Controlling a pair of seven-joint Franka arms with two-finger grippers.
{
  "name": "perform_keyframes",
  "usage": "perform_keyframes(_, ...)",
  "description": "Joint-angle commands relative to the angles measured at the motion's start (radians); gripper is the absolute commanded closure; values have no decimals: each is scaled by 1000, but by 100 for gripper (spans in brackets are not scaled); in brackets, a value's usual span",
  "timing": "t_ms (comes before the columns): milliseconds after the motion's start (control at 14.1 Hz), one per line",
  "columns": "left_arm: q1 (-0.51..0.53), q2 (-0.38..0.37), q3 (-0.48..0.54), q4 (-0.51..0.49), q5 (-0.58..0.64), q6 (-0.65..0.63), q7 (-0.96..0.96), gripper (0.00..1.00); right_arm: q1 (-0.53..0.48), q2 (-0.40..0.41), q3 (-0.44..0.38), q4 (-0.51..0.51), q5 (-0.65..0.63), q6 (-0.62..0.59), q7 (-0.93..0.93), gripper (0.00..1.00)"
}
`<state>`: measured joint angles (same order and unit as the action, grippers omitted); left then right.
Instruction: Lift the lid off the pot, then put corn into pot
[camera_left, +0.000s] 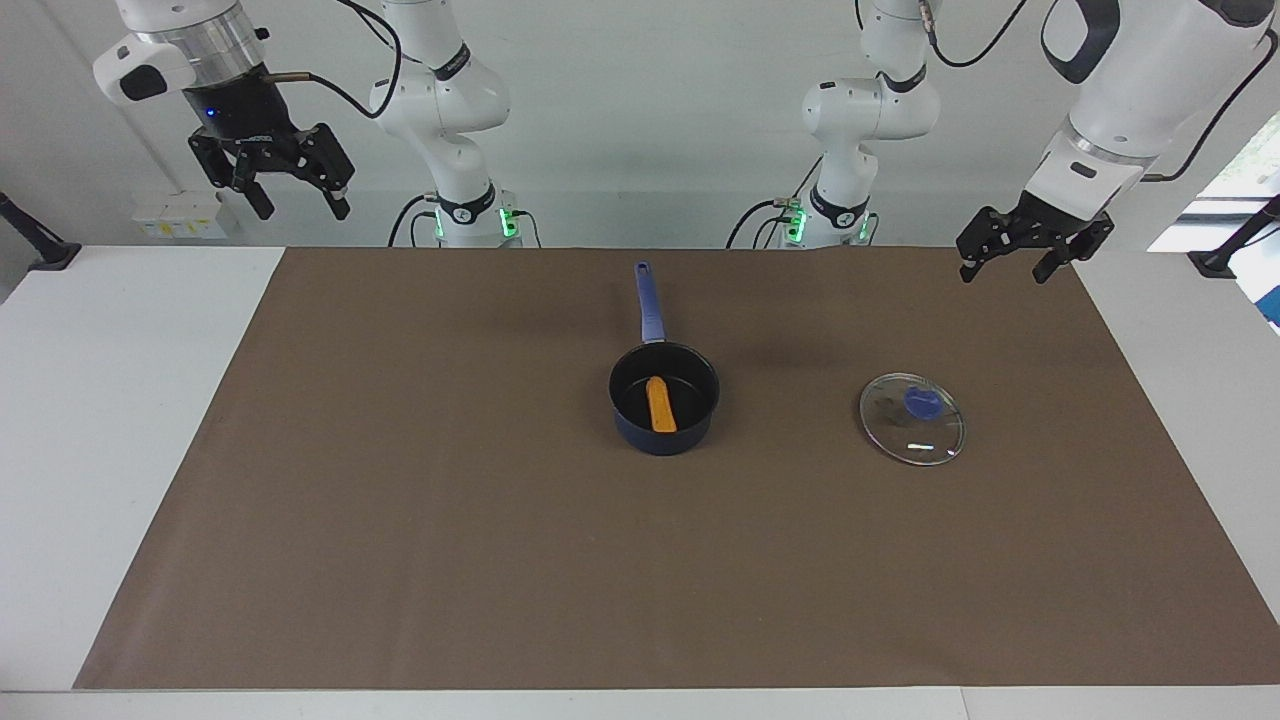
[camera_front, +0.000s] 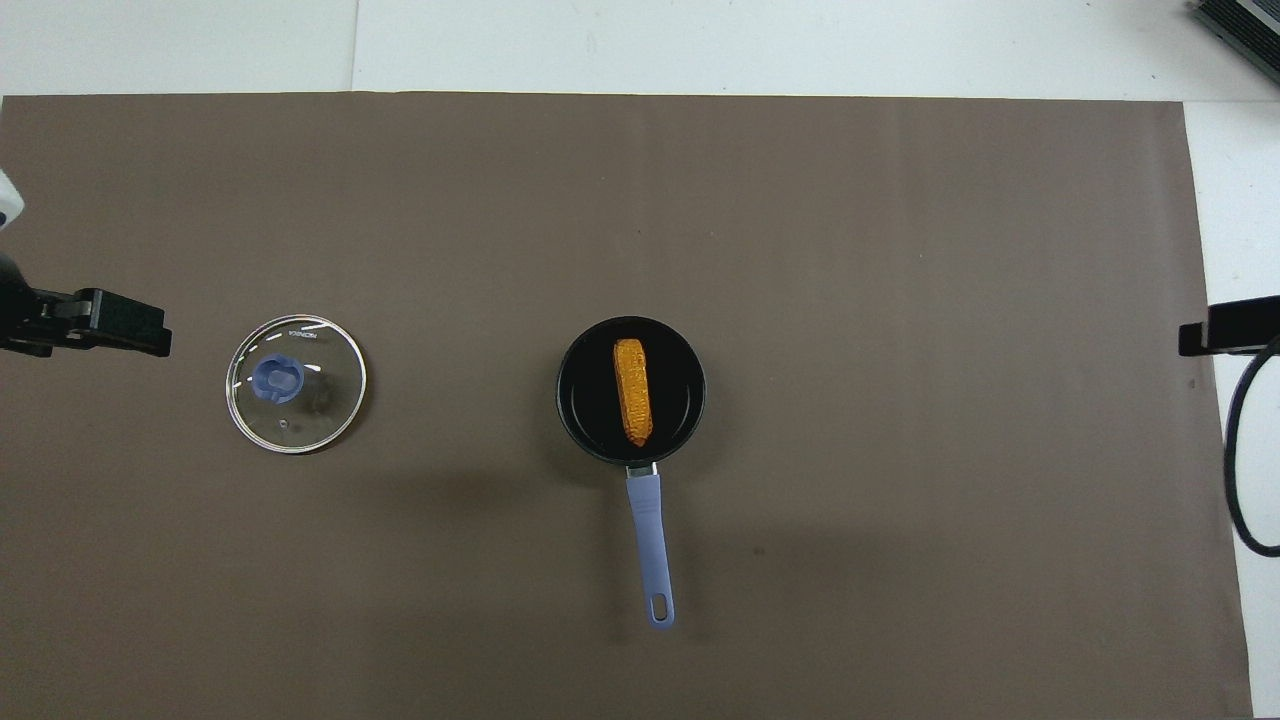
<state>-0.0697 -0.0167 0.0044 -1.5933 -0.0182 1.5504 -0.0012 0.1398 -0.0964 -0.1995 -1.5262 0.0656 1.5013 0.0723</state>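
Two end effectors hang raised and empty, fingers spread: the left end effector (camera_left: 1016, 257) over the brown mat's (camera_left: 400, 520) edge at its arm's end of the bench (camera_left: 90, 400), the right end effector (camera_left: 296, 199) high above the other end. The corn (camera_left: 660, 405) lies inside the pot (camera_left: 664, 398) mid-mat. The lid (camera_left: 912, 418) rests flat on the mat beside the pot, toward the left arm's end, knob up.

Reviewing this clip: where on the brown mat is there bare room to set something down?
Bare mat runs from the pot to the right arm's end, and along the whole edge farthest from the robots. A narrower strip lies between the pot and the lid. The corn lies in the pot. Both tools are raised at the table's ends.
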Motion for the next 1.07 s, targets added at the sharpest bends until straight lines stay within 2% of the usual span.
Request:
perform_keyframes(0,1,-17,2,-11,-6,-1,1,0,-5,-14,-3,-20,-13,-4,-67,0)
perform_keyframes(639,2,-19,2,18,-8,-16,18,0,-2,-32,0,-48,-20,2,-107,0)
perform_keyframes(781,4,-20,2,15,-8,-16,24,0,9,-31,6,-51,-93,5,-169,0)
perform_keyframes(995,4,-20,2,15,-8,-16,26,0,10,-31,8,-52,-95,8,-184,0)
